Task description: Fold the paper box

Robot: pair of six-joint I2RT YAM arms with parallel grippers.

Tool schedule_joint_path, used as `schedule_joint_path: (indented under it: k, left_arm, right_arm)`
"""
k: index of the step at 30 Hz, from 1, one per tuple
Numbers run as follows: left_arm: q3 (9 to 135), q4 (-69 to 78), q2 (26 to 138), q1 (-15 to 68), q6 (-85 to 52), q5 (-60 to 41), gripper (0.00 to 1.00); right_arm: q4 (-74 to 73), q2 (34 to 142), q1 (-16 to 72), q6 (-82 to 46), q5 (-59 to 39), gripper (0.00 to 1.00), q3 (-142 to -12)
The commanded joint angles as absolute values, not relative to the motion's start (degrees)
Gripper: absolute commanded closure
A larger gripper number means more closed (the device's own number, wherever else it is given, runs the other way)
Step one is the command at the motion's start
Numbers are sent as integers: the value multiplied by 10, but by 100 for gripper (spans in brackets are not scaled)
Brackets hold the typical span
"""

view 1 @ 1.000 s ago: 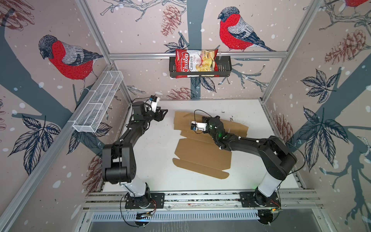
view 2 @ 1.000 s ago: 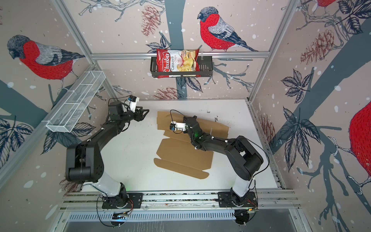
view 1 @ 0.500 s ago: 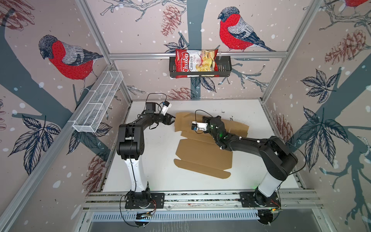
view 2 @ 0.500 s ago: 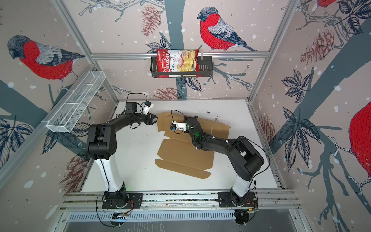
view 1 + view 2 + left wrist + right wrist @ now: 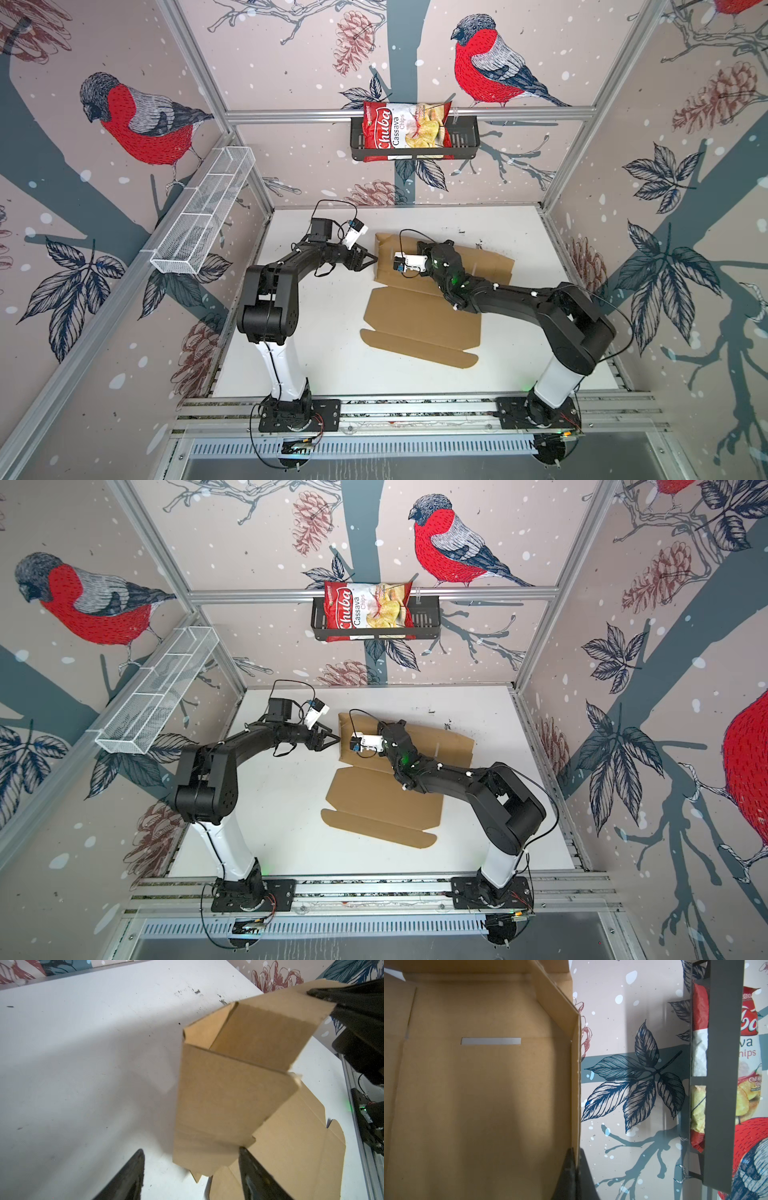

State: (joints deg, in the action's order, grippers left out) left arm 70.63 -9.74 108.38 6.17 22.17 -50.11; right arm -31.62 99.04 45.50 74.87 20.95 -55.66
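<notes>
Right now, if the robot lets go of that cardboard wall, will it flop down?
Probably partway: the paper box looks stiff, panels flat, bending only at creases. The wall stands where the right gripper pinches it. Thin sheet, so likely light and easily pushed.

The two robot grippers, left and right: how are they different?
The left gripper has its jaws wide open and holds nothing; the right gripper has its jaws shut, pinching a raised wall of the paper box. The left gripper sits over the white table beside the box; the right gripper reaches over the cardboard. Both are black and near the box's far end.
</notes>
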Motion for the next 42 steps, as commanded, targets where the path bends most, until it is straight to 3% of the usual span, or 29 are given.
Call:
schedule_joint_path:
  k: [1, 9, 15, 21, 31, 34, 38, 42]
  left_arm:
    - [706, -112, 1079, 74, 241, -484, 30]
    - [657, -82, 1039, 78, 240, -468, 29]
    - [682, -68, 1001, 35, 200, -445, 30]
    - [630, -1, 922, 88, 213, -438, 30]
    - [668, 31, 968, 127, 191, -436, 36]
    - [675, 20, 986, 143, 197, -441, 42]
    - [664, 16, 999, 145, 185, -455, 60]
    - [640, 43, 1002, 154, 164, -457, 66]
  right_arm:
    - [-307, 987, 461, 755, 224, 100, -564]
    - [-269, 986, 462, 734, 233, 100, -564]
    - [-258, 976, 458, 740, 236, 100, -561]
    - [-242, 976, 459, 731, 228, 100, -574]
    - [-239, 987, 463, 728, 218, 100, -587]
    - [-242, 991, 463, 728, 220, 100, -591]
    - [-242, 993, 466, 728, 222, 100, -594]
    - [-268, 1014, 477, 731, 258, 100, -598]
